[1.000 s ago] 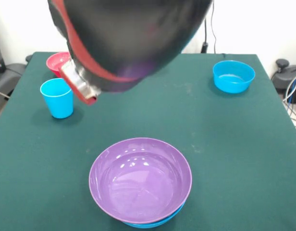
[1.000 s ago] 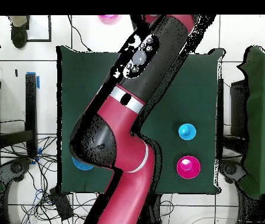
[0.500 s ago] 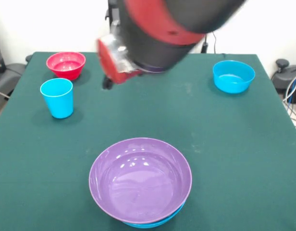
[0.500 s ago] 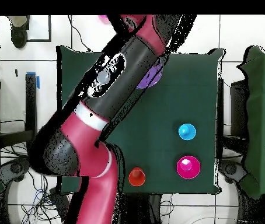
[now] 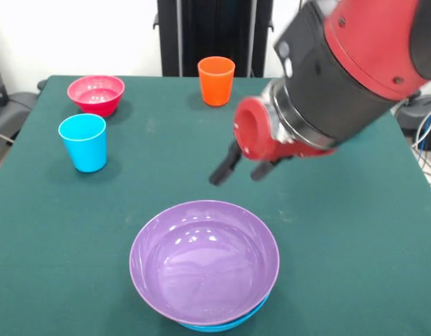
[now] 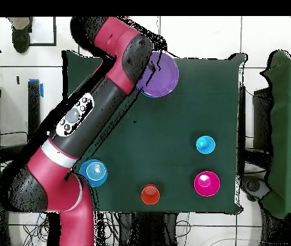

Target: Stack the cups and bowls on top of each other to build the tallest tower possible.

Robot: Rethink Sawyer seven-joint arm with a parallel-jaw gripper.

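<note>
Purple bowl [image 5: 204, 260] nested in blue bowl [image 5: 219, 326], empty; blue cup [image 5: 83, 142], orange cup [image 5: 216, 80] empty; gripper [image 5: 241, 168] spread, holding nothing.

glossy plastic purple bowl [image 5: 204, 260], seemingly matt table [image 5: 355, 231].

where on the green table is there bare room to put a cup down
Bare cloth lies between the light blue plastic tumbler and the glossy purple bowl, and between the small crimson bowl and the orange tumbler. The right side is crowded by the open gripper and arm.
</note>
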